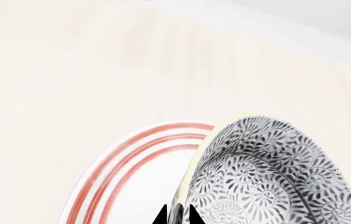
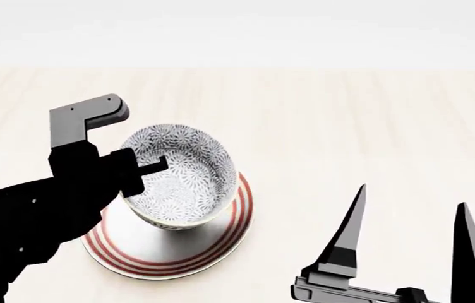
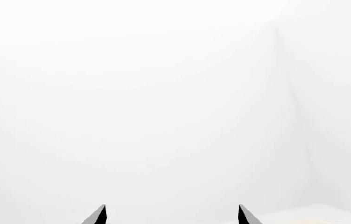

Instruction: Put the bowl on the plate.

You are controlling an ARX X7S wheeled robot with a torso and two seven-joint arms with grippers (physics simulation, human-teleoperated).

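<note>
The grey-blue floral bowl (image 2: 185, 180) hangs tilted over the white plate with red rings (image 2: 229, 237), which lies on the pale wooden table. My left gripper (image 2: 146, 169) is shut on the bowl's left rim. In the left wrist view the bowl (image 1: 269, 172) fills the lower right, its rim pinched between the two dark fingertips of the left gripper (image 1: 175, 215), and the plate (image 1: 144, 158) lies behind it. My right gripper (image 2: 410, 218) stands open and empty at the front right, pointing upward. In the right wrist view the right gripper (image 3: 171, 213) shows two spread tips against blank white.
The pale wooden table (image 2: 372, 126) stretches around the plate on all sides, bare to the back and right. A white wall (image 2: 237, 31) lies beyond its far edge.
</note>
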